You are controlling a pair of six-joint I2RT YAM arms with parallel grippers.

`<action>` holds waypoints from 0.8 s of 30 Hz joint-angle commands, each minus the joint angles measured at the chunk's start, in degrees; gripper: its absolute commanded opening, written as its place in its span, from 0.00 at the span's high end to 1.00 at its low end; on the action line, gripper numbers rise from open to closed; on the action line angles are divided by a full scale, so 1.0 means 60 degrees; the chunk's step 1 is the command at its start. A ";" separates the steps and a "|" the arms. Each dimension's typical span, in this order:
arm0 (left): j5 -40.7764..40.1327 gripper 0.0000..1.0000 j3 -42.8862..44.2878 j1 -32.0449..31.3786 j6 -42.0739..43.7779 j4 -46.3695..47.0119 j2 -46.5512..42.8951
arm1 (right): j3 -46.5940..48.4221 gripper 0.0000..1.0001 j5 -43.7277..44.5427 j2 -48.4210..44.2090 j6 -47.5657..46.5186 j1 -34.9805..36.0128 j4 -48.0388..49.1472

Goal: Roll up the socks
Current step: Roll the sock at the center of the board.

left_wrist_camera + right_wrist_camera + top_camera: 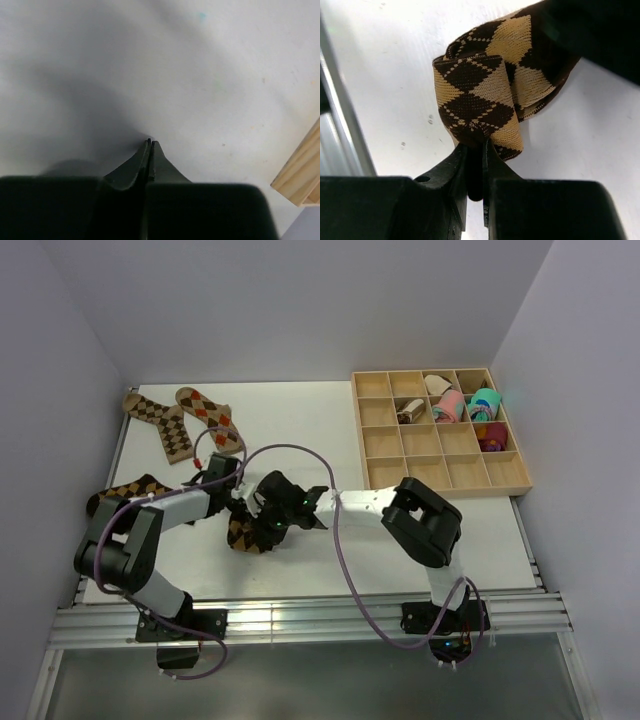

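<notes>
Sock (480, 95), argyle and half-rolled, stands folded at my fingertips. My right gripper (476, 150) clenches its near edge, I judge to keep the roll from unwinding. My left gripper (149, 146), clenched on nothing, hovers alongside over the table (200, 75).

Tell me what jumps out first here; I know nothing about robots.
Two black-and-white robot arms meet at the centre over a half-folded brown-and-tan argyle knit sock, the right gripper pinching its edge and the left gripper shut on nothing. At the far right, a pale wooden compartment tray holds pink and teal rolled bundles, while three flat argyle socks lie at the far left.
</notes>
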 commanded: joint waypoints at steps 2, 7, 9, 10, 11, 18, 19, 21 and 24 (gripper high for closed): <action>0.0446 1.00 0.0755 -0.0758 0.0079 -0.0199 0.1170 | -0.0429 1.00 0.2441 -0.0630 -0.0531 0.0331 -0.0585; 0.0184 0.82 0.1342 -0.0803 0.0283 -0.1101 0.0779 | -0.0561 1.00 0.2794 -0.0602 -0.0531 0.0361 -0.0659; -0.0735 0.71 0.1592 -0.0584 0.0342 -0.1748 0.0368 | -0.0576 1.00 0.2795 -0.0514 -0.0531 0.0375 -0.0659; -0.0855 0.61 0.1607 -0.0438 0.0328 -0.2187 -0.0084 | -0.0590 1.00 0.2795 -0.0514 -0.0531 0.0390 -0.0586; -0.0885 0.57 0.1535 -0.0219 0.0343 -0.2394 -0.0306 | -0.0634 1.00 0.2809 -0.0528 -0.0516 0.0405 -0.0527; -0.0462 0.39 0.0832 0.1321 0.0738 -0.3114 -0.1743 | -0.0649 1.00 0.2927 -0.0514 -0.0545 0.0478 -0.0424; -0.0286 0.39 0.0802 0.1336 0.0753 -0.3128 -0.1845 | -0.0649 1.00 0.2898 -0.0499 -0.0545 0.0493 -0.0424; -0.0052 0.40 0.0685 0.1336 0.0782 -0.3070 -0.1963 | -0.0620 1.00 0.2883 -0.0441 -0.0531 0.0507 -0.0410; 0.0665 0.40 0.0538 0.1336 0.0739 -0.2880 -0.1993 | -0.0605 1.00 0.2927 -0.0441 -0.0545 0.0537 -0.0410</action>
